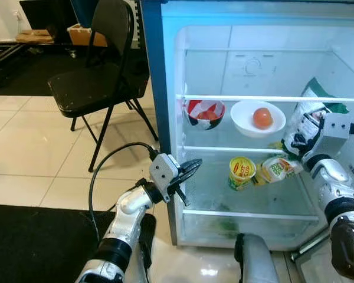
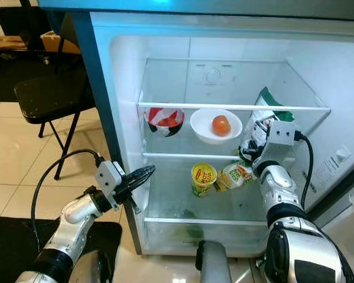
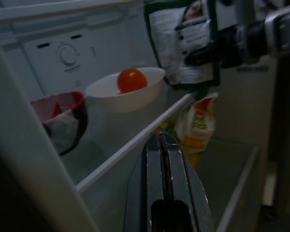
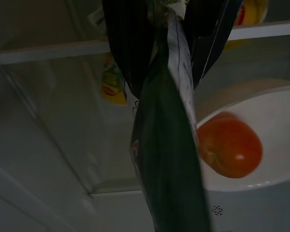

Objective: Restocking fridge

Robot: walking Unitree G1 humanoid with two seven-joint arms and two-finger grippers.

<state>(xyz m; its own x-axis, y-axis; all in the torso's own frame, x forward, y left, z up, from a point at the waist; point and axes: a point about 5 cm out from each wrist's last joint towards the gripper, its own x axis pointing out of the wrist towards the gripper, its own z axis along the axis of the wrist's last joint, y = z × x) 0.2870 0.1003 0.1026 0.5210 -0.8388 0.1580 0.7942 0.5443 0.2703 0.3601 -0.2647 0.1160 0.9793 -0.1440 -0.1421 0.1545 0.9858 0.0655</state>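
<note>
My right tool (image 2: 252, 148) pinches the green bag (image 1: 307, 118), placing it on fridge shelf (image 1: 224, 98), right of tomato bowl (image 1: 258, 118). Next: release w/o tipping. Left tool (image 1: 192, 168) pressed together, idle.

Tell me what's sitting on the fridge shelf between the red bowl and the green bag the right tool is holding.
A white bowl holding a tomato sits between the red bowl and the green bag, clearest in the right eye view.
</note>
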